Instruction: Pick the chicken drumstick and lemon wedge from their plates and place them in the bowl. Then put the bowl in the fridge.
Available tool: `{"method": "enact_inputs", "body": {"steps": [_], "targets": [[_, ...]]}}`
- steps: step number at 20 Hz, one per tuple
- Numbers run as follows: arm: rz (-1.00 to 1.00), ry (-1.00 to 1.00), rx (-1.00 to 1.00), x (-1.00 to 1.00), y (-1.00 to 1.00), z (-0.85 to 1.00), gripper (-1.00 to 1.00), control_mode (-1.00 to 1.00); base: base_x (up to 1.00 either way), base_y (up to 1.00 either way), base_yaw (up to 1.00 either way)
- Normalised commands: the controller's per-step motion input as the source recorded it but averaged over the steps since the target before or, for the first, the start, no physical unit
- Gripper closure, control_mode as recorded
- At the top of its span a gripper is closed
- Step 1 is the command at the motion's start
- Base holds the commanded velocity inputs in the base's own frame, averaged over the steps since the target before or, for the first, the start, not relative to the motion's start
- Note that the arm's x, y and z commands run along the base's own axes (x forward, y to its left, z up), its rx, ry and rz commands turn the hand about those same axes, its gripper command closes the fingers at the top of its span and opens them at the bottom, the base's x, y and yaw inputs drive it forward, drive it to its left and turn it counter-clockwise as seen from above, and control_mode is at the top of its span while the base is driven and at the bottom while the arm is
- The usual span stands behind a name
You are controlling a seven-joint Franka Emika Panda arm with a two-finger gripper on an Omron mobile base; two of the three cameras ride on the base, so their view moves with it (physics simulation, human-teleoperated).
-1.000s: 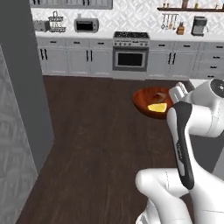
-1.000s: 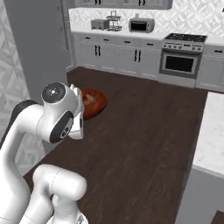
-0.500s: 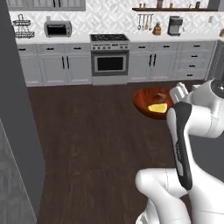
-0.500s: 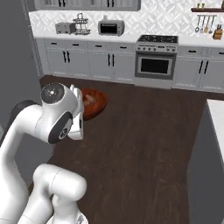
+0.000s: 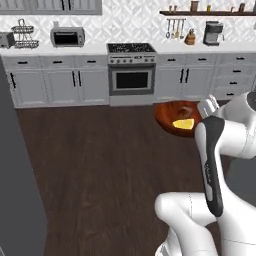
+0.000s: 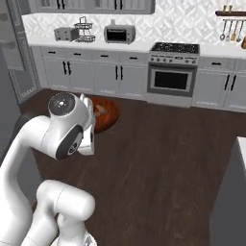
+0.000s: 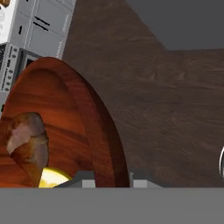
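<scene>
The reddish-brown bowl (image 5: 170,116) hangs above the dark wood floor, held by its rim, and it also shows past the arm (image 6: 107,115). In the hand view the bowl (image 7: 74,109) fills the left, and its rim runs down between my fingertips. My gripper (image 7: 112,180) is shut on that rim. Inside lie the chicken drumstick (image 7: 27,141) and the yellow lemon wedge (image 7: 52,178). The left base view shows the lemon wedge (image 5: 183,124) beside the drumstick (image 5: 186,110), just left of my hand. The plates are out of view.
Grey cabinets, an oven (image 5: 131,79) and a microwave (image 5: 67,37) line the far wall. A tall dark grey slab (image 5: 17,190) stands close at the left, and a grey panelled surface (image 6: 21,57) rises at the far left. A grey counter corner (image 6: 233,192) is near right.
The whole picture has shifted: the base has moved, so the far wall and oven slid left in both base views. The bowl stays held in the same place relative to the arm.
</scene>
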Motion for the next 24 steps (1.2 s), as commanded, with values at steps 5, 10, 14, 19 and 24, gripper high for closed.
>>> {"method": "enact_inputs", "body": {"steps": [5,10,14,19,24], "targets": [[0.0,0.0,0.0,0.0,0.0,0.0,1.0,1.0,1.0,-0.05,0.19],[0.0,0.0,0.0,0.0,0.0,0.0,1.0,1.0,1.0,-0.08,0.3],[0.0,0.0,0.0,0.0,0.0,0.0,1.0,1.0,1.0,-0.15,0.43],[0.0,0.0,0.0,0.0,0.0,0.0,1.0,1.0,1.0,-0.14,0.55],[0.0,0.0,0.0,0.0,0.0,0.0,1.0,1.0,1.0,-0.12,0.59]]}}
